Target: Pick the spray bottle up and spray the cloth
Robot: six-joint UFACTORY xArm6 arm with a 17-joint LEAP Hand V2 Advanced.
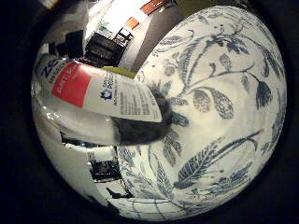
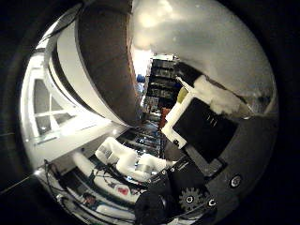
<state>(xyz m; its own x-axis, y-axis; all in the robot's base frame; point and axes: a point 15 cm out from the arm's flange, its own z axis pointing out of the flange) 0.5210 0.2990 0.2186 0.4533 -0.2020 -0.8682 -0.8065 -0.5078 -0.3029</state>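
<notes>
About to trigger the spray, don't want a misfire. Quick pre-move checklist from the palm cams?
1. Bottle close to the palm: ok, it fills much of the little finger side view.
2. Hand curled round the bottle: cannot tell, fingers show only at the view's edge.
3. Cloth in view: ok, the blue floral fabric lies just beyond the bottle.
4. Nozzle pointing at the cloth: cannot tell, no nozzle visible.
5. Finger on the trigger: cannot tell, no trigger visible.
6. Bottle lifted clear of the cloth: cannot tell.
</notes>
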